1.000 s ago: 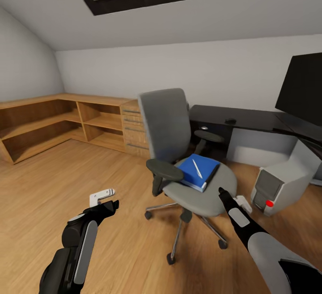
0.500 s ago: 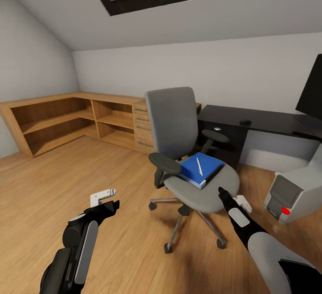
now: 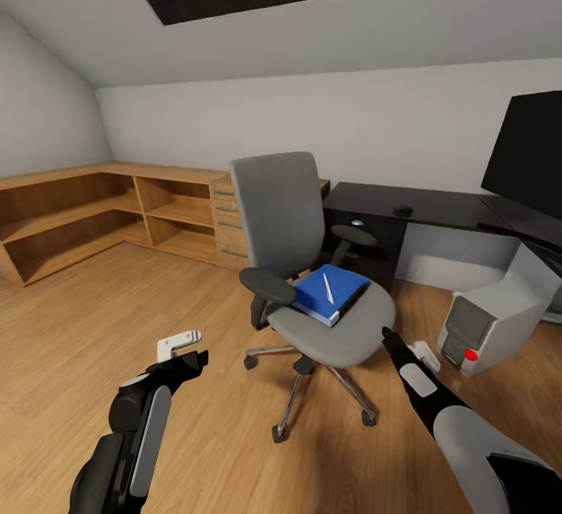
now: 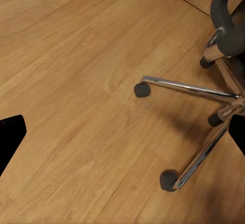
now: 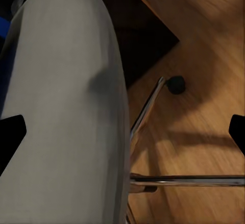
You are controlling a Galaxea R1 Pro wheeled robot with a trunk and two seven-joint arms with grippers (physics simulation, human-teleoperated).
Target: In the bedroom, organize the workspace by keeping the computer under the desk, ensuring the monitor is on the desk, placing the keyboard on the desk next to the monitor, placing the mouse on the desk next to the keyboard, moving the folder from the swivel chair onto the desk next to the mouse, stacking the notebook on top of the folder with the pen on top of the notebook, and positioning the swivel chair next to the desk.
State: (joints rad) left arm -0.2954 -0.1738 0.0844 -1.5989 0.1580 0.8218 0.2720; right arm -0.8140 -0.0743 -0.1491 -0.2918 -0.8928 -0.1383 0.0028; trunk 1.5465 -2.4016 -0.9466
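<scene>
Lower left of frame, your left gripper (image 3: 186, 347) hangs spread and empty over the wood floor (image 3: 70, 342). Center frame, the swivel chair (image 3: 300, 264) holds the blue folder (image 3: 328, 295) with the pen (image 3: 328, 288) on top; your right gripper (image 3: 402, 346), also spread, sits just beside the seat edge. Bump that seat and the chair likely rolls, spilling the pen.

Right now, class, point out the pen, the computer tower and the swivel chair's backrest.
pen (image 3: 328, 288), head view, middle of its white barrel, lying on the blue stack.
computer tower (image 3: 495, 315), head view, its grey side panel.
swivel chair's backrest (image 3: 279, 209), head view, centre of the grey cushion.
</scene>
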